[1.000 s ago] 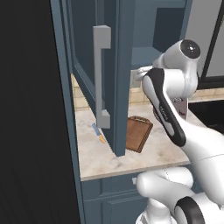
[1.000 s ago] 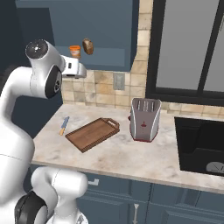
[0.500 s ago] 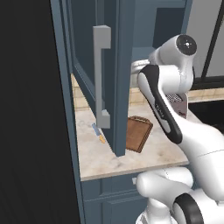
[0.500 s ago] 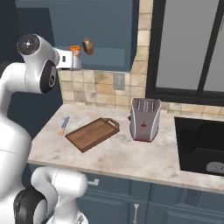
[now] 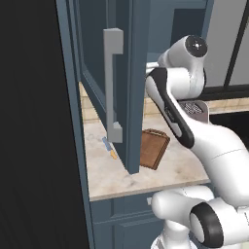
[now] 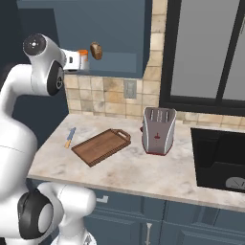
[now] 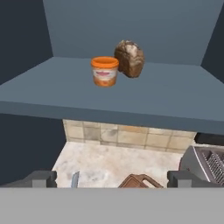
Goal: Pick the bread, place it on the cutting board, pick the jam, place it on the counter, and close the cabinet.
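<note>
The orange jam (image 7: 104,71) jar stands on the open cabinet's blue-grey shelf (image 7: 175,98), with the brown bread (image 7: 129,58) just behind it to the right. My gripper (image 7: 111,178) is open and empty. It is short of the shelf's front edge and points at the two items. From the right base view, my white hand (image 6: 71,59) hovers just left of the jam (image 6: 83,60) and the bread (image 6: 96,50). The cutting board (image 6: 101,146) lies bare on the counter (image 6: 143,172) below. The cabinet door (image 5: 114,82) stands open.
A silver toaster (image 6: 158,130) stands right of the board. A small knife (image 6: 70,137) lies on the counter left of it. A black sink (image 6: 220,158) sits at the far right. The open door with its bar handle (image 5: 113,85) juts out over the counter (image 5: 146,177).
The arm has swung up and to the left, lifting the hand to shelf height in front of the jam. The jaws stayed open. Jam, bread and board have not moved.
</note>
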You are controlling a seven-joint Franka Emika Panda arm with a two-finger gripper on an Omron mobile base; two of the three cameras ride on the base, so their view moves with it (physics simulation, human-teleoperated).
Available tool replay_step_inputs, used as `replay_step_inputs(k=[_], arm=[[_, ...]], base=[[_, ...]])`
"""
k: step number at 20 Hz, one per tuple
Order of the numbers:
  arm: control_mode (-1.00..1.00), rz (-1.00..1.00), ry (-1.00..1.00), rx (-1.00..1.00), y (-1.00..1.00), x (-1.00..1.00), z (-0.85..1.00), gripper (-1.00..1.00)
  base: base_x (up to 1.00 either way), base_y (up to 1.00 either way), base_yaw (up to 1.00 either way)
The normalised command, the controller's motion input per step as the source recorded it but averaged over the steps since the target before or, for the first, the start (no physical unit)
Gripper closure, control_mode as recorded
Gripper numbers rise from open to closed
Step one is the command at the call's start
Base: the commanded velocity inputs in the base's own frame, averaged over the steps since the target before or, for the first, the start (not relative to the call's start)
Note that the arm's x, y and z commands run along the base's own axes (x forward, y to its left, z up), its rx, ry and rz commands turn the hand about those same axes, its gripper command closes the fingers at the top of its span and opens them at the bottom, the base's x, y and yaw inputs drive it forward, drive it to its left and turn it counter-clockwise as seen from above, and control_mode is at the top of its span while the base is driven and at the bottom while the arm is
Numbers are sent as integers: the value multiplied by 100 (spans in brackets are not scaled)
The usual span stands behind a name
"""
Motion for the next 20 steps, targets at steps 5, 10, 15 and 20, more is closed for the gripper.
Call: replay_step_inputs(k=[5,10,15,20], arm=[[-100,0,0,0,0,35,10,-100],[-100,0,0,0,4,25,0,-100],[-100,0,0,0,14,24,0,-100],[-100,0,0,0,15,26,0,-100]], base=[[0,0,0],[0,0,0],[0,0,0],[0,0,0]])
